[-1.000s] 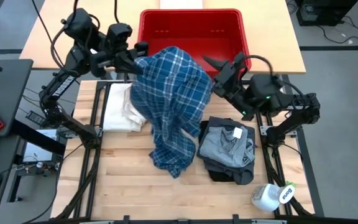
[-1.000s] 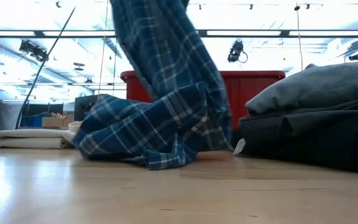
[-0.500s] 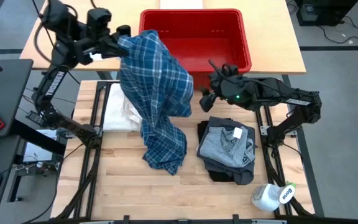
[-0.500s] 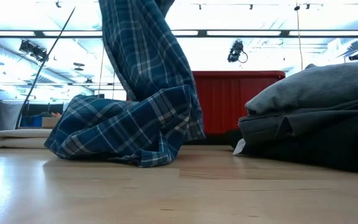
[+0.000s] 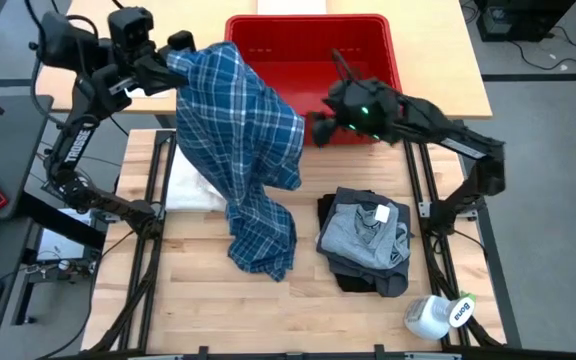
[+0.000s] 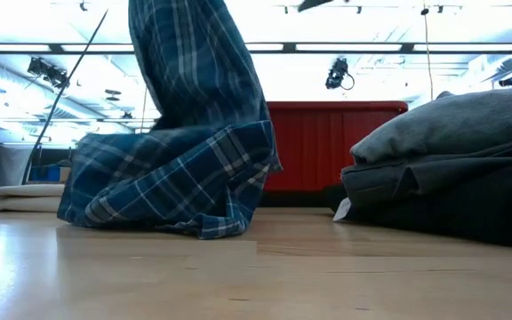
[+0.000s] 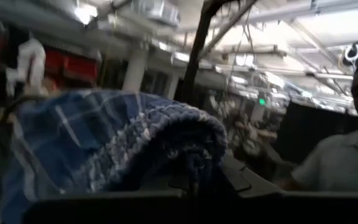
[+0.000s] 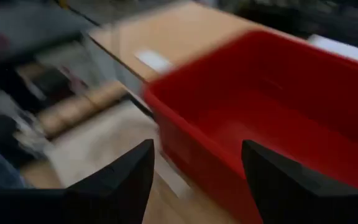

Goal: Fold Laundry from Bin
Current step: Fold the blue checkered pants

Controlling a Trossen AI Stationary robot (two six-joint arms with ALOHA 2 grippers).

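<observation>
We see the wooden tabletop [image 5: 198, 310] with the red bin [image 5: 313, 50] standing at its far edge. The biggest piece of laundry in play is the blue-and-white plaid shirt [image 5: 243, 140]. It hangs from the left gripper [image 5: 173, 62] at the far left, beside the bin's left end, and falls down in a long drape; its lower part lies bunched on the tabletop near the middle. The left arm is raised high and reaches toward the bin, and its fingers are closed on the top edge of the shirt.

On the right side of the tabletop lies a folded stack [image 5: 366, 245], a grey garment on top of a darker one. Left of the shirt, a cream-white cloth [image 5: 190, 185] lies flat, partly hidden by it.

The right arm stretches from the right side toward the bin's front wall. The right gripper [image 8: 197, 180] hovers there with its fingers [image 8: 120, 183] apart, holding nothing.

At the near right corner a white spray bottle [image 5: 436, 315] lies on its side.
</observation>
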